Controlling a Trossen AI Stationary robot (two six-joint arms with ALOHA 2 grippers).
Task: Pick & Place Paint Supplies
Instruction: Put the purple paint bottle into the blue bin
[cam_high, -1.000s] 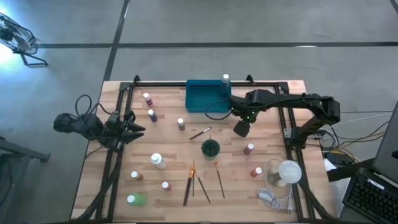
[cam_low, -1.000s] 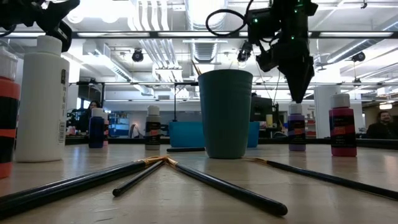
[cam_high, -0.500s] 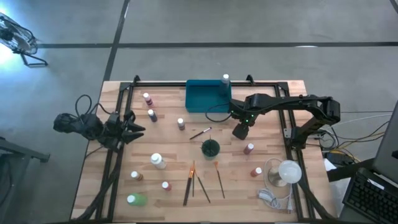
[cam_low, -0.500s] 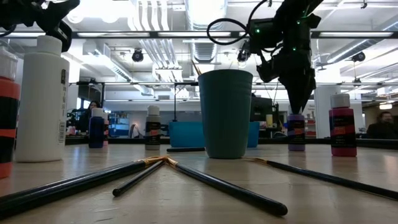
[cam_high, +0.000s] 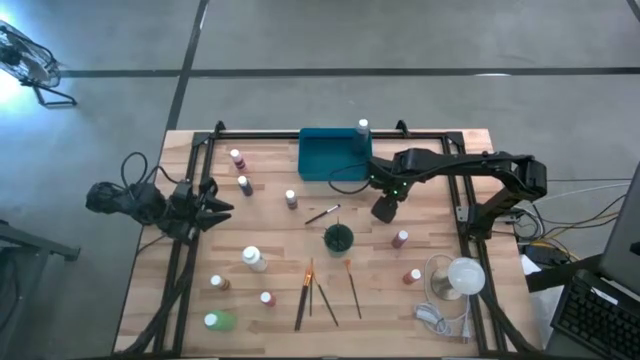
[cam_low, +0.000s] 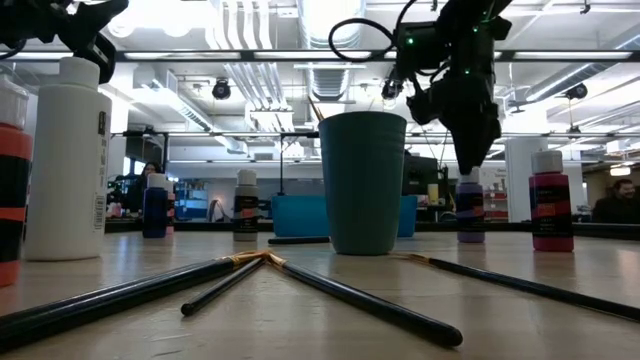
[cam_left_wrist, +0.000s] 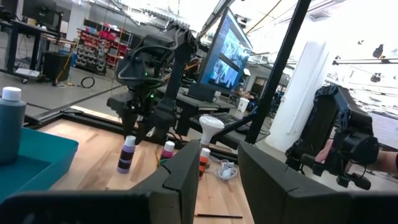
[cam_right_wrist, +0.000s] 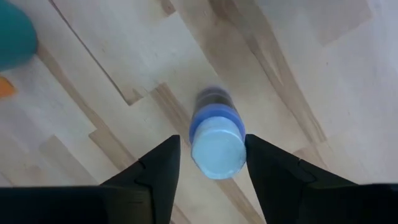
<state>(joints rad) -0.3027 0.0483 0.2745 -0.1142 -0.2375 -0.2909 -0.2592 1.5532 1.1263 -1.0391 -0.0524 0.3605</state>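
Bright, even overhead light; ceiling glare in the low view, blurred bottle (cam_right_wrist: 216, 142) cap.

A teal tray (cam_high: 322, 160) and dark green cup (cam_high: 338, 238) sit apart.

2 dark jointed arms (cam_high: 450, 165), black looping cables, small green indicator lights

High view: you look straight down on the whole surface (cam_high: 270, 230) from well above.
Low view: you sit at surface height, facing the room, close behind the cup (cam_low: 364, 182).
Left wrist: you look level across at the other arm.
Right wrist: you look down, very close, on a bottle (cam_right_wrist: 216, 142), probably the purple one the low view shares.
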